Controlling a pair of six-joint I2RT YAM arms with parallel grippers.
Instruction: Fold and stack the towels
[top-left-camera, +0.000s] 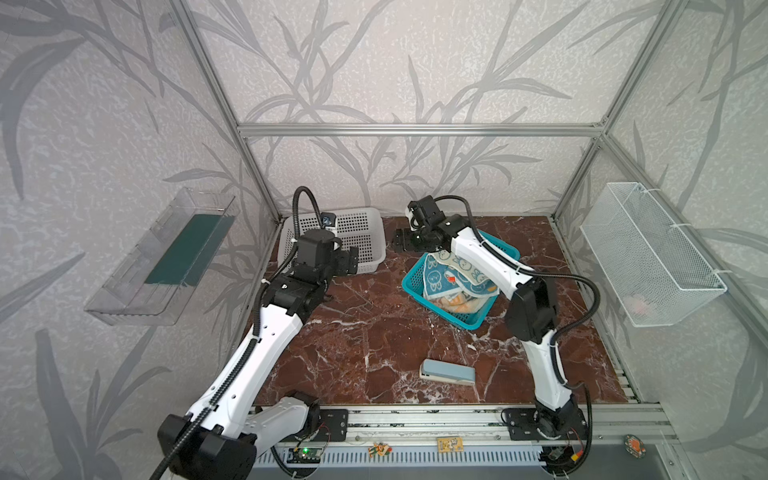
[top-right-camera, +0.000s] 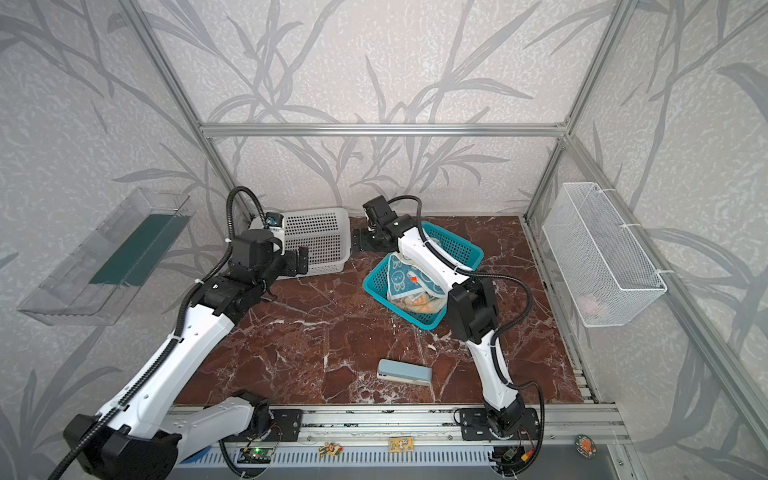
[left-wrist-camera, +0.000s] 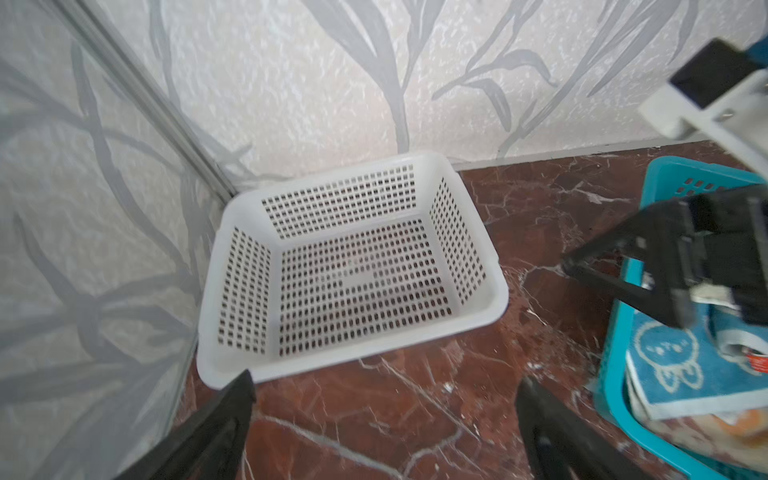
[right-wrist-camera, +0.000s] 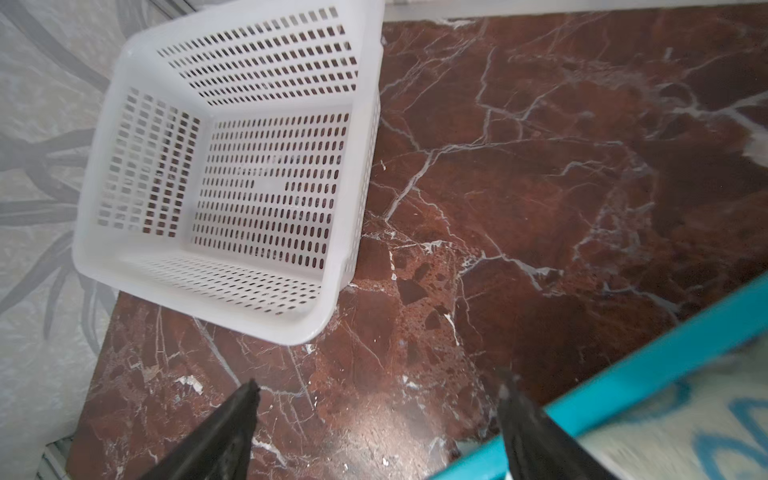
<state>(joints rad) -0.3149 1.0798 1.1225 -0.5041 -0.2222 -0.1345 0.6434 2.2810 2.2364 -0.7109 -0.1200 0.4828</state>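
Task not begun, by my judgement: the towels (top-left-camera: 453, 278) lie crumpled and unfolded in the teal perforated plastic basket (top-left-camera: 410, 287), right of centre in both top views. They are soft, cartoon-printed terry. All folding and stacking remains. The rigid white slotted basket (top-left-camera: 365, 232), upper centre, holds nothing. My left hand (top-left-camera: 348, 259) and right hand (top-left-camera: 400, 243) stand wide and hold nothing, above the glossy marbled table (top-left-camera: 374, 332).

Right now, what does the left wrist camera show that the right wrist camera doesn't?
Only left wrist: the left tool, open, and a blue towel patch with a cream animal face. Only right wrist: a cream towel patch with blue lines. Both: the right tool, the white basket with nothing in it, the rim of the teal basket, the marble table.
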